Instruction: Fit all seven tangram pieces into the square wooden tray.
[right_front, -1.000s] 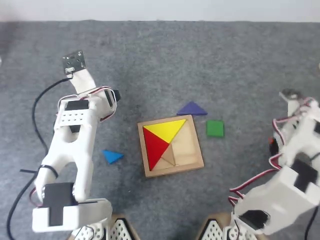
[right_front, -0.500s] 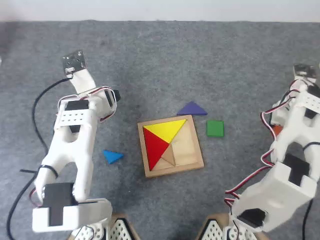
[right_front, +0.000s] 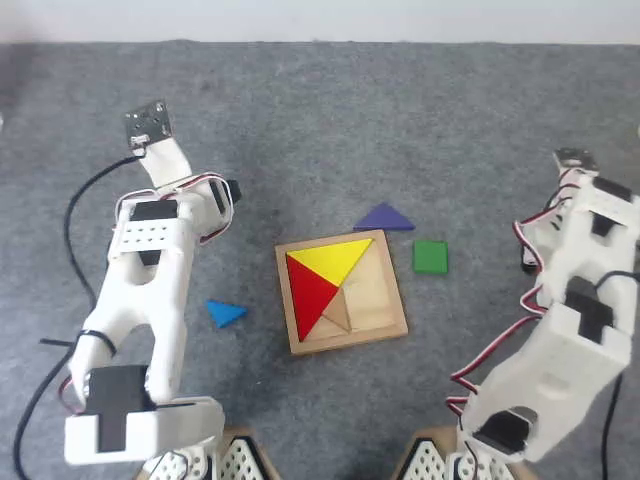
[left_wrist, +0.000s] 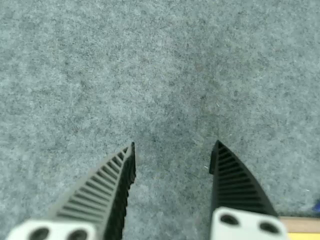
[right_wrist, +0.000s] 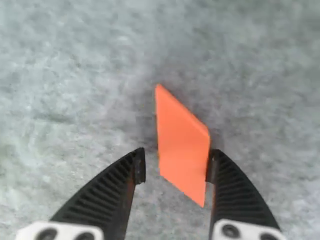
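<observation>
The square wooden tray (right_front: 350, 340) lies about the middle of the table (right_front: 400, 120), turned a little askew on the grey felt. Inside it a yellow triangle (right_front: 335, 258) fills the part along the far rim and a red triangle (right_front: 310, 292) the part along the left rim, two of their short edges meeting; the rest of the tray floor is bare wood. A purple triangle (right_front: 384, 218) lies on the felt just beyond the tray's far right corner, and a green square (right_front: 430, 257) sits just beside the tray's right rim. A blue triangle (right_front: 225, 313) lies apart from the tray on its left side. The orange parallelogram (right_wrist: 182, 145) lies flat on the felt between the spread fingers of the right gripper (right_wrist: 177, 152). One finger is right at its edge and the other stands clear of it, so the piece is not clamped. The right arm (right_front: 580, 300) stands near the table's right edge. The left arm (right_front: 150, 270) stands at the left side, and the left gripper (left_wrist: 172, 147) is parted wide over bare felt, holding nothing.
</observation>
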